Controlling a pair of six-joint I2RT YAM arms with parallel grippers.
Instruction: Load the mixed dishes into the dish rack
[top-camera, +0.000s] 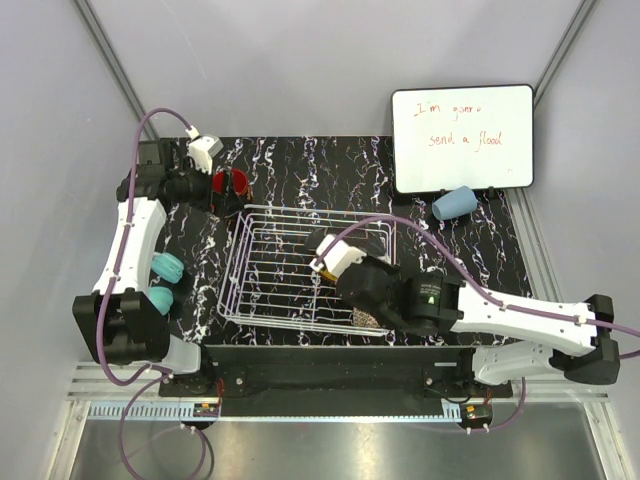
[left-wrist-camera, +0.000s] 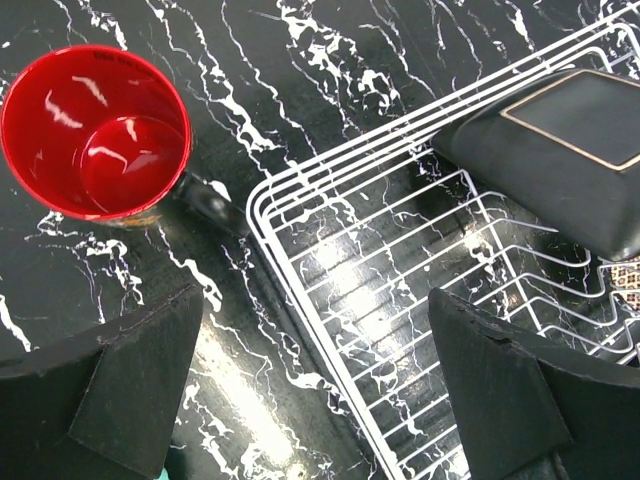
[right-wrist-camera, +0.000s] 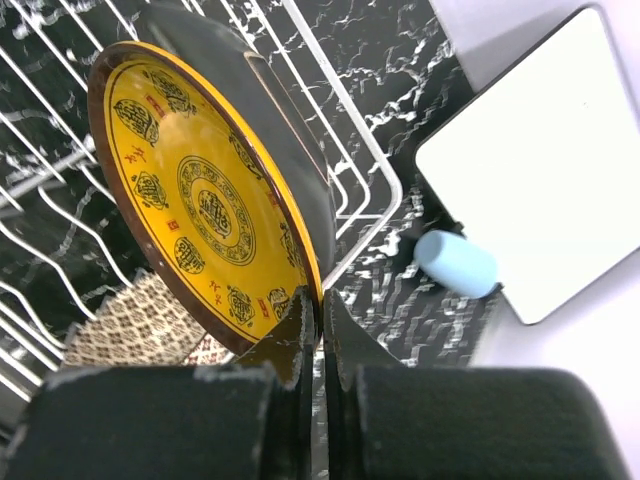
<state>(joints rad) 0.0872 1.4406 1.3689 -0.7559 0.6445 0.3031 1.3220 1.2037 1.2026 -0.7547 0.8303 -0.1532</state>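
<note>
Two dishes are showing inside the dish rack (top-camera: 233, 265). The right fingers (right-wrist-camera: 288, 345) are clenching the rim of the yellow patterned plate (right-wrist-camera: 200, 200), holding it tilted in the air above the rack. Beneath it, what looks like a beige-brown patterned bowl (right-wrist-camera: 130, 325) is lying on the wires. The glossy red mug (left-wrist-camera: 95, 130) is standing on the desk (top-camera: 300, 160) just outside the rack's far left corner, and the left fingers (left-wrist-camera: 130, 390) are hovering there, spread wide and empty. The light blue cup (top-camera: 455, 203) is lying beyond the rack's far right corner. By my judgement, the plate is awaiting release, with mug and cup not yet loaded.
</note>
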